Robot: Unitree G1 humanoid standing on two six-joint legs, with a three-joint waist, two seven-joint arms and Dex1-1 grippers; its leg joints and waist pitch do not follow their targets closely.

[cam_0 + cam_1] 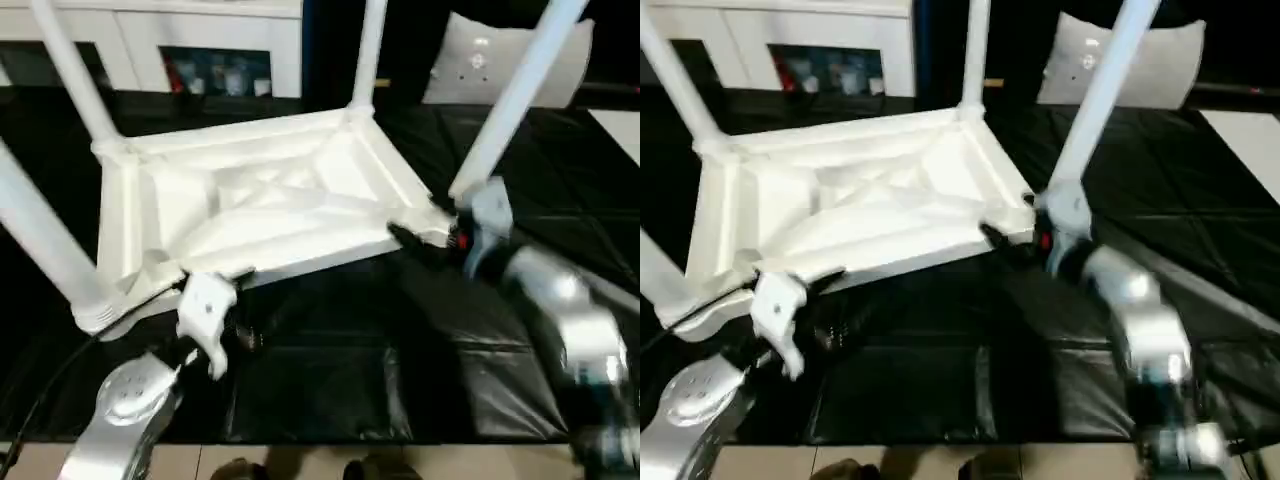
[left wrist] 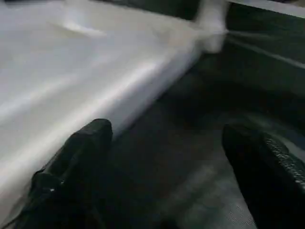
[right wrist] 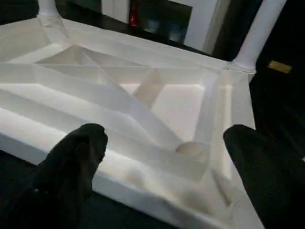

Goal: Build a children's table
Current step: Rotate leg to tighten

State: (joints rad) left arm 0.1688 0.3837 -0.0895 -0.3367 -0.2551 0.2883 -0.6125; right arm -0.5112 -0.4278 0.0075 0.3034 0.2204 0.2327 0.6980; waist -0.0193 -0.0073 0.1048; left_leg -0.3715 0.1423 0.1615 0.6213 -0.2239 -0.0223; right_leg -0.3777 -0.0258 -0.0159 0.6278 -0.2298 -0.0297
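Left gripper is seen with its two black fingers spread wide and nothing between them, hovering just beside the near edge of the table top, at about seven o'clock of it in the head view. Nothing is gripped by it. At the centre, the white top is found lying upside down on the black work surface, its X-ribbed underside facing up, with four legs seated in the corner sockets and pointing upward. At about four o'clock of the top, the right gripper is held wide open as well, empty, its fingers set just off the near right corner, beside the leg standing there. All four legs appearing fitted, the assembly is judged nearly complete; the step in hand is taken to be a grasp on the top's near edge. The next move is judged to call for the right gripper alone to be closed on the top's right corner, so that the table can be swung around on the surface, still upside down.
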